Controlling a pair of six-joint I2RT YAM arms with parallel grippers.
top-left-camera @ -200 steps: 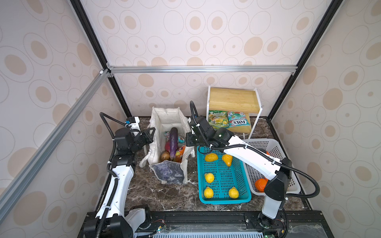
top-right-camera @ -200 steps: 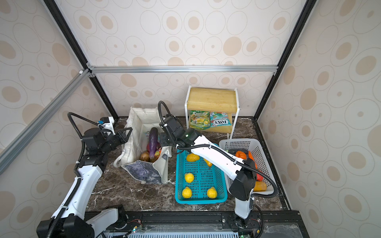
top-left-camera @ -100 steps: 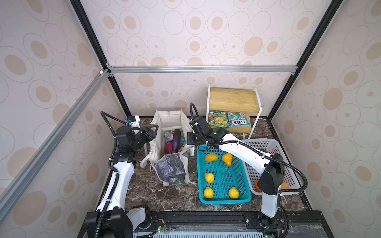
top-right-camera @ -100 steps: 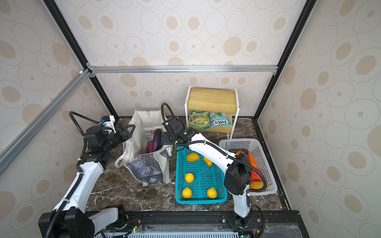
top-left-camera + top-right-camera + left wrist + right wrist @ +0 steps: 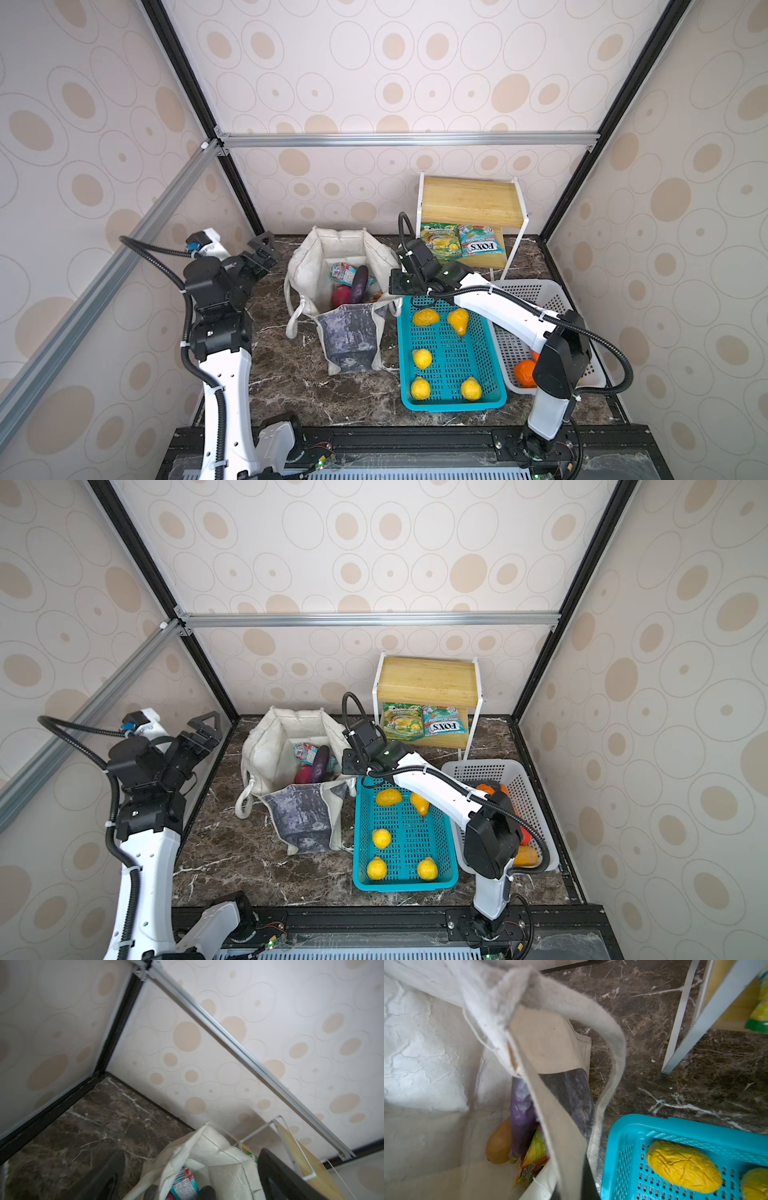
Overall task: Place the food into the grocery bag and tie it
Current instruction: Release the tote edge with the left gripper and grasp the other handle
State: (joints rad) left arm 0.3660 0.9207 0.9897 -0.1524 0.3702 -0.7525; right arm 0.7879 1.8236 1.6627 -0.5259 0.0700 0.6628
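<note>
Overall, both top views show a dark marble tabletop [image 5: 291,386] inside a wallpapered enclosure. The largest object on it is the grocery bag [image 5: 345,247] [image 5: 286,729], an off-white tote standing open at rear centre. Its near panel, printed blue-grey, sags outward, and one strap handle [image 5: 293,320] hangs down its left outer side.

Just beside the bag on the right lies the teal basket [image 5: 453,405], holding five yellow toy fruits [image 5: 422,358]. Next to that is the white basket [image 5: 540,286], partly hidden by the right arm, with an orange item [image 5: 524,372] inside. Behind both baskets stands a wooden shelf rack [image 5: 469,199] with two glossy packets [image 5: 480,245] on its lower board.

The left gripper [image 5: 268,251] [image 5: 210,730] hangs raised to the left of the bag and apart from it. Its jaws are spread wide with nothing between them. In the left wrist view its dark fingers [image 5: 276,1178] stand either side of the bag's mouth.

The right gripper [image 5: 395,286] [image 5: 348,764] sits at the bag's right rim, jaws together, apparently pinching the fabric edge. In the right wrist view that edge runs straight toward the camera, while the second strap [image 5: 612,1043] loops out over the marble.

The food lies in the bottom of the bag:
- a purple eggplant [image 5: 359,282] [image 5: 521,1113], leaning
- a deep pink fruit [image 5: 340,296] beside the eggplant
- a teal packet [image 5: 343,272] [image 5: 184,1184] behind them
- an orange-brown fruit [image 5: 499,1145], touching the eggplant
- an orange-green packet [image 5: 534,1153], wedged against the near panel
</note>
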